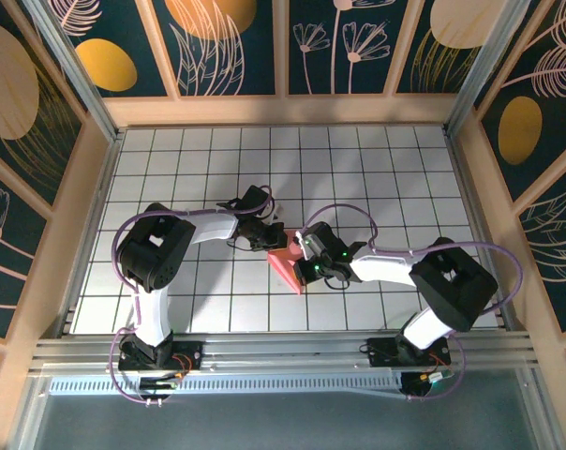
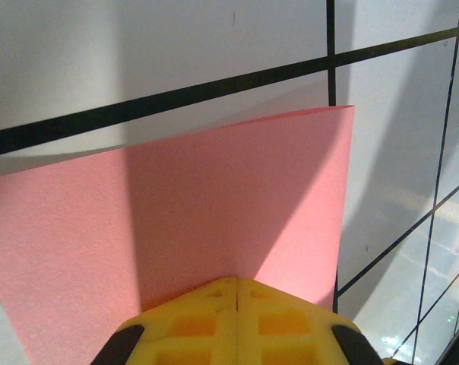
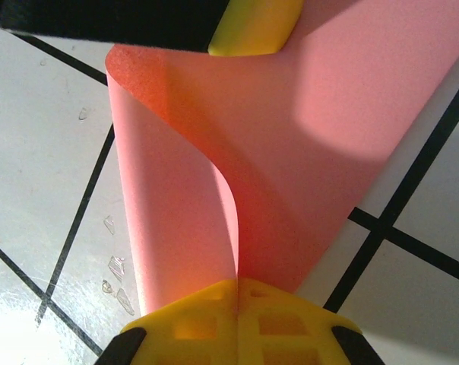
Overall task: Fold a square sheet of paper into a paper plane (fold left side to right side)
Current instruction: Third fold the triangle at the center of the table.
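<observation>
**Desk:** Where is the paper on your side?

**Operator:** I see the salmon-pink sheet of paper (image 1: 285, 265) near the middle of the gridded bench (image 1: 377, 169), between my two arms. From above it reads as a narrow slanted wedge, its low tip pointing toward the near edge.

**Desk:** And the left tool?

**Operator:** I have the left tool (image 2: 237, 283) closed right down, its yellow pads (image 2: 191, 323) meeting and pressing down on top of the sheet. On its wrist camera the paper spreads away from the pads as a broad, flat panel, one corner standing over a black grid line.

**Desk:** The right one?

**Operator:** The right tool (image 3: 237, 285) is clamped tight too, on an edge of the same sheet. There the paper curls over itself in a loose roll, not pressed into a crease. At the far end of it I can make out one yellow pad (image 3: 254, 30) of the other tool touching the paper.
</observation>
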